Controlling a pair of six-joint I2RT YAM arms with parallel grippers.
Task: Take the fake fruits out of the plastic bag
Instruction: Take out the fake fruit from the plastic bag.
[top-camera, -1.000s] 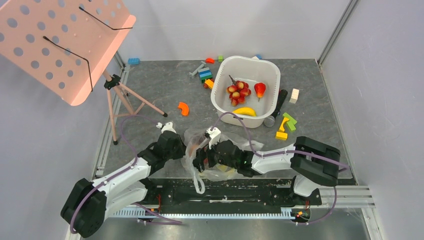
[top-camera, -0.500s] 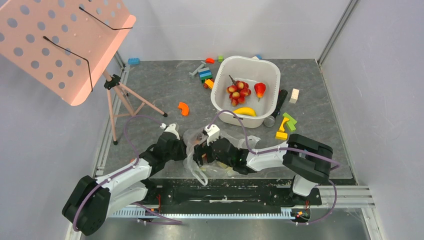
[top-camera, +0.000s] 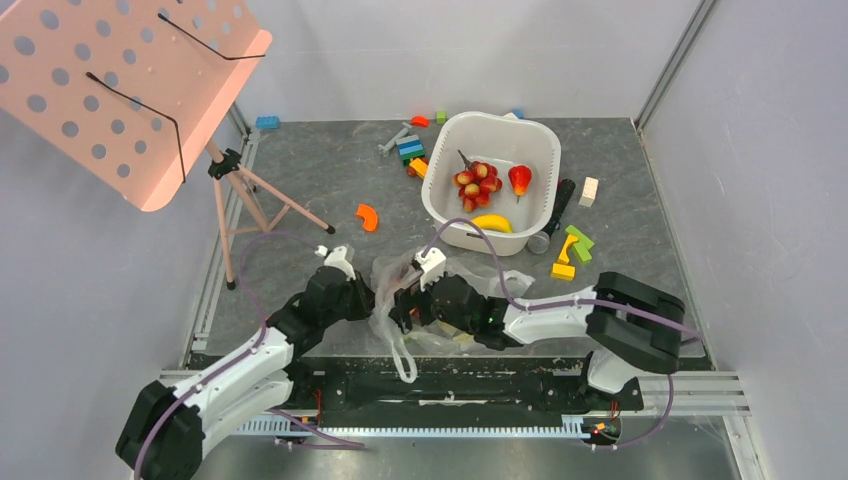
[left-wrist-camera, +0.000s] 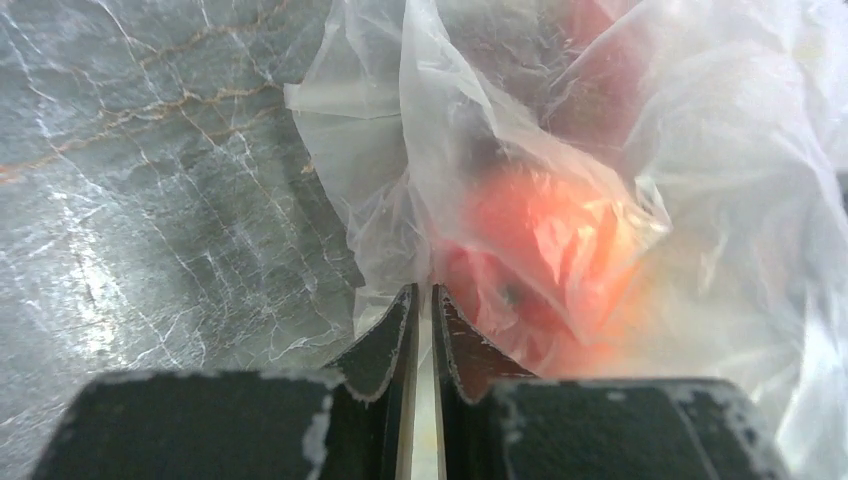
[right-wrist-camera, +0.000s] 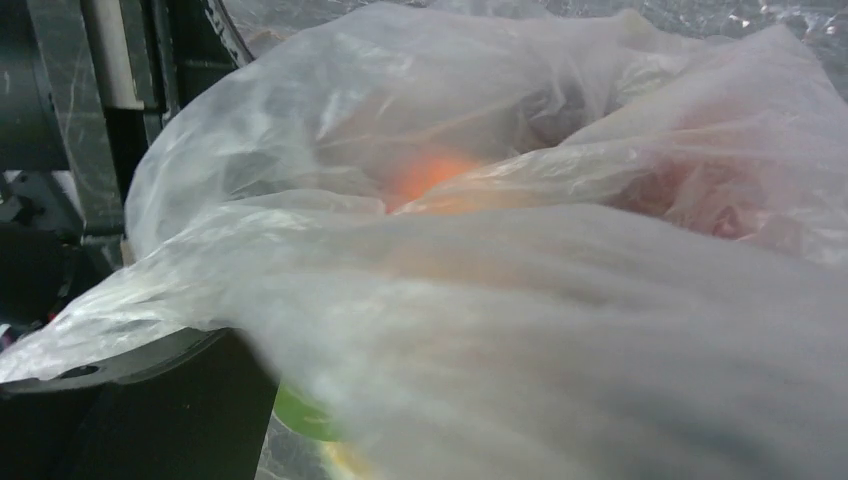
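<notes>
Since the earlier frame, dropped the left elbow toward the lower left corner, keeping the left gripper (left-wrist-camera: 422, 295) at the left edge of the plastic bag (top-camera: 388, 272), lower centre of the table (top-camera: 300, 170), jaws narrowed to a slit on a fold of film. Shows an orange-red fake fruit (left-wrist-camera: 540, 235), blurred, through that film. Further right, buries the right gripper (top-camera: 408, 305) in the crumpled bag, jaws wide open; upper right, holds grape bunch (top-camera: 477, 184), red fruit (top-camera: 519, 178) and banana (top-camera: 489, 222) in the white basin (top-camera: 432, 195).
</notes>
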